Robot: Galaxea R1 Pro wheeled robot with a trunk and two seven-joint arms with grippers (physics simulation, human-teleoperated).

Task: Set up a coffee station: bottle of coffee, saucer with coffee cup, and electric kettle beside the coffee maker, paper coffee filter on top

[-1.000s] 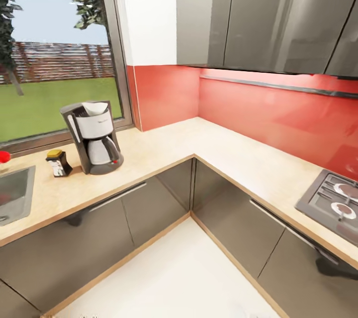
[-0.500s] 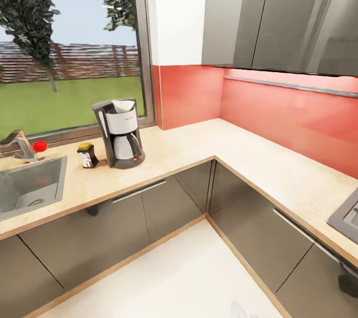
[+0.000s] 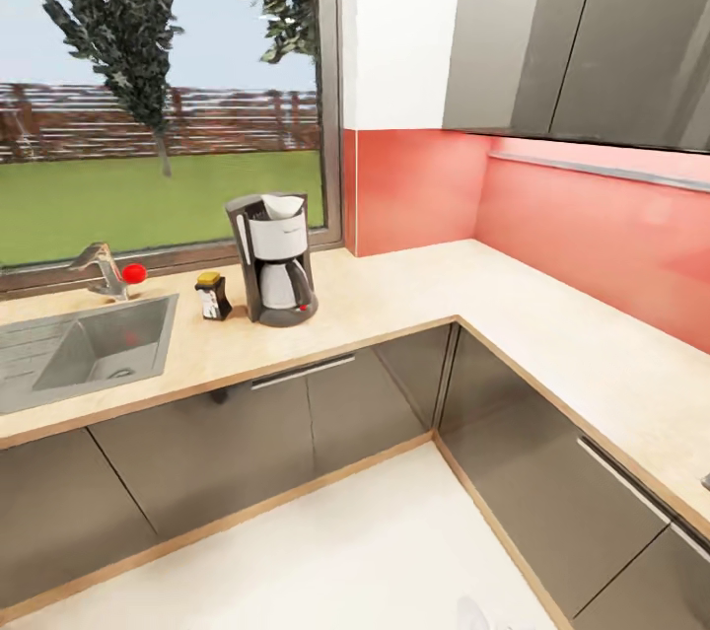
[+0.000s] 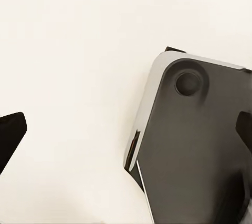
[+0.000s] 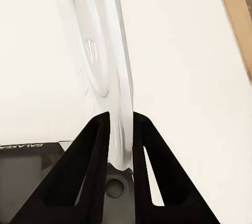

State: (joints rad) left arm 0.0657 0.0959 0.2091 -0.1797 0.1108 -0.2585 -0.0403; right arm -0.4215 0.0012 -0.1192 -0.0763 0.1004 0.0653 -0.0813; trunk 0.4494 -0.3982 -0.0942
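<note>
In the head view the coffee maker (image 3: pixel 279 260) stands on the countertop (image 3: pixel 414 290) below the window. A white paper coffee filter (image 3: pixel 282 206) sits in its top. The bottle of coffee (image 3: pixel 212 295) stands on the counter just left of the machine. In the right wrist view my right gripper (image 5: pixel 121 148) is shut on the rim of the white saucer (image 5: pixel 102 61), which it holds on edge above the pale floor. My left gripper (image 4: pixel 126 129) is open over the floor, nothing between its fingers. The coffee cup, the electric kettle and the kitchen shelf are out of view.
A steel sink (image 3: pixel 89 354) with a faucet (image 3: pixel 104 267) and a red knob lies left of the bottle. The counter turns a corner and runs along the red wall at the right. Dark grey wall cabinets (image 3: pixel 582 29) hang above it. White floor (image 3: pixel 345 541) fills the corner.
The whole head view has shifted: the camera has turned left. The sink and faucet have come into the picture and the hob at the right has left it. The things on the counter stand as before.
</note>
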